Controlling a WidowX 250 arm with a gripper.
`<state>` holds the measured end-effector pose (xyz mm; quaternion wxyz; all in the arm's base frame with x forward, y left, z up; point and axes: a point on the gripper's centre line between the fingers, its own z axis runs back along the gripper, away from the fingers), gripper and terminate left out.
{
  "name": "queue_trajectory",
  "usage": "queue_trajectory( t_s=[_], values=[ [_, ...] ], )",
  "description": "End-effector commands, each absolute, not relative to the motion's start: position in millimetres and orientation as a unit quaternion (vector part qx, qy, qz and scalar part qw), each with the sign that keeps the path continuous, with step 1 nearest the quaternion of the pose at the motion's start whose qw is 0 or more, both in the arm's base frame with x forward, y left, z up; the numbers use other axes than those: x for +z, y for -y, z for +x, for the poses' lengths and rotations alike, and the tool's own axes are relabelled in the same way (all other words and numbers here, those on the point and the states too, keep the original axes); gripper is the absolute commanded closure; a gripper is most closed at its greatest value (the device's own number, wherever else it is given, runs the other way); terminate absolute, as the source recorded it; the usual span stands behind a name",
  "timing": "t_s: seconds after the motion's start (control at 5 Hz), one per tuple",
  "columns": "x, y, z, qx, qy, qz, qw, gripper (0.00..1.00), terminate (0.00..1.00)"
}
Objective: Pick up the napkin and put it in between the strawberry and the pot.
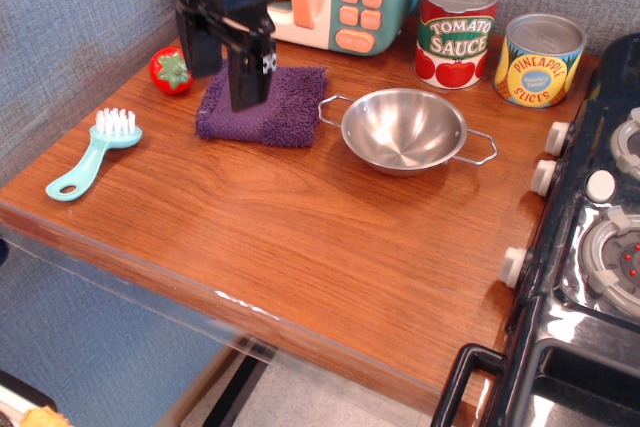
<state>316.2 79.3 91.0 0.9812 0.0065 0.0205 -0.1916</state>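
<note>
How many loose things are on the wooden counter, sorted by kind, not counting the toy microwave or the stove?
Tin cans: 2, the tomato sauce can and the pineapple slices can
Cloths: 1, the purple napkin
Toy fruit: 1, the strawberry
Cookware: 1, the steel pot
Brushes: 1, the teal brush
Total: 6

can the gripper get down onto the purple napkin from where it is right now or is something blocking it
Probably yes. The gripper hangs open right over the left part of the napkin, with nothing lying on the cloth. The strawberry on its left and the pot on its right both sit clear of the fingers.
</note>
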Motion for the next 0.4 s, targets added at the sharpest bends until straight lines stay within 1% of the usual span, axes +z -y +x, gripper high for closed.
queue_trajectory(
  t_s=[0.0,0.2],
  values=[
    [96,-112,371,-0.093,0.041,0.006,0.995,0.00,0.00],
    [78,-124,390,-0.048,0.044,0.010,0.998,0.00,0.00]
  ],
)
